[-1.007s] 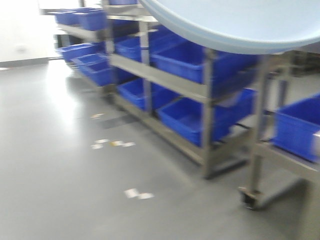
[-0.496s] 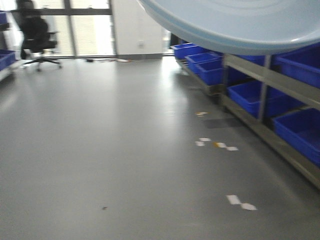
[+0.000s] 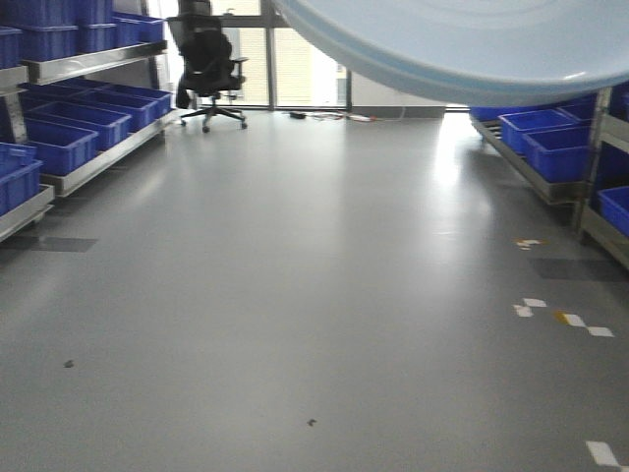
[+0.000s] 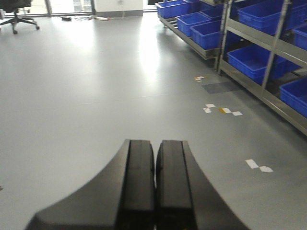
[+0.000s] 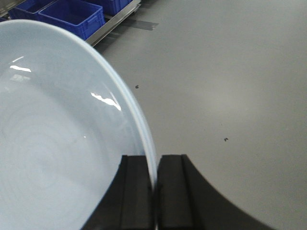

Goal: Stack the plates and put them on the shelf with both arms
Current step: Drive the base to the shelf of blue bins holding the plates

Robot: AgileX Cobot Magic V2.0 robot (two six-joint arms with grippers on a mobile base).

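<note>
Right jaws grip plate (image 5: 57,143) rim; view swung toward chair (image 3: 208,54).

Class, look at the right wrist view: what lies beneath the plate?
Bare grey floor and blue crates show past the plate, gripped at its rim by the right pincer. Whatever lies directly below it is covered.

Plate (image 5: 57,143): round, shallow, pale bluish-white and glossy, with faint concentric rings in the centre. It is held in the air with its upturned rim pinched between the fingers of the right gripper (image 5: 154,191). Left gripper (image 4: 155,182): black, jaws pressed together, nothing between them. Shelf (image 4: 274,48): stainless-steel rack, standing well apart from it.
</note>
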